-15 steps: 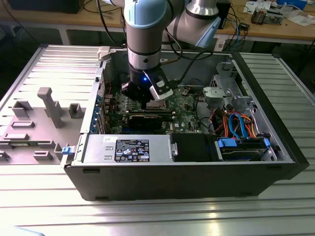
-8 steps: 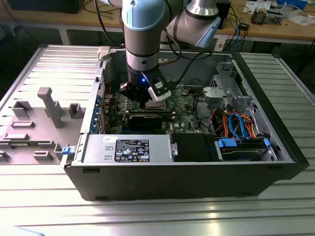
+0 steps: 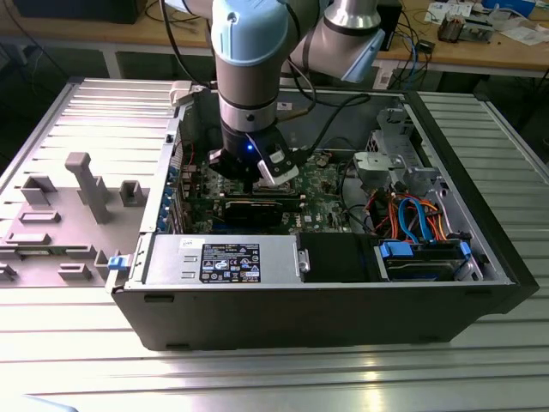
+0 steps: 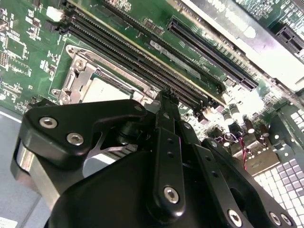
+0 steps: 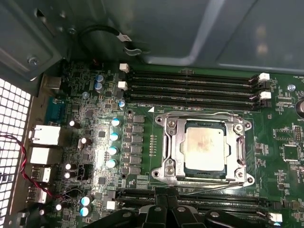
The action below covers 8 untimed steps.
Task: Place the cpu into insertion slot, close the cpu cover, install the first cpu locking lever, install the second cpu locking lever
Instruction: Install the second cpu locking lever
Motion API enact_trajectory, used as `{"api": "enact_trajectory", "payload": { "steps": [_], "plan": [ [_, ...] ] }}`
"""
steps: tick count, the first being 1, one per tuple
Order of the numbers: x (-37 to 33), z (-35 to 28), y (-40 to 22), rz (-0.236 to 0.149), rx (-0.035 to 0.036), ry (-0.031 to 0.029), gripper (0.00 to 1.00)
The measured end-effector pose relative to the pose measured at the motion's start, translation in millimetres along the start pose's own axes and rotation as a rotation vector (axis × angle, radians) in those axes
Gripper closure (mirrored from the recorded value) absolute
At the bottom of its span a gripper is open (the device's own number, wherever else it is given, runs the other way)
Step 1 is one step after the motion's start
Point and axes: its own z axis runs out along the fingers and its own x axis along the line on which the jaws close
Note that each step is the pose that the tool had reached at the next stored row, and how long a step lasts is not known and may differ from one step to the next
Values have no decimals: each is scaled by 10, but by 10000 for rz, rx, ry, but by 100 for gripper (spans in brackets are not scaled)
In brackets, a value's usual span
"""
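Ribbed metal table [image 3: 77, 360], wooden workbench [image 3: 480, 53] behind, cluttered with cables, even light

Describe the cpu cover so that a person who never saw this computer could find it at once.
Look inside the open computer case, at the green motherboard. Next to the long black memory slots lies the cpu cover, a silver metal frame closed around the cpu. Unlike the dark slots beside it, it is bright, square and has a large central cut-out.
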Motion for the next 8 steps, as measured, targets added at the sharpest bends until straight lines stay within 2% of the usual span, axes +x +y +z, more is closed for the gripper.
{"api": "enact_trajectory", "payload": {
  "steps": [4,7,8],
  "plan": [
    [2,28,-16,3,-123,-9,89],
    [5,74,-30,5,-264,-18,89],
    [8,91,-34,4,-288,-20,89]
  ]
}}
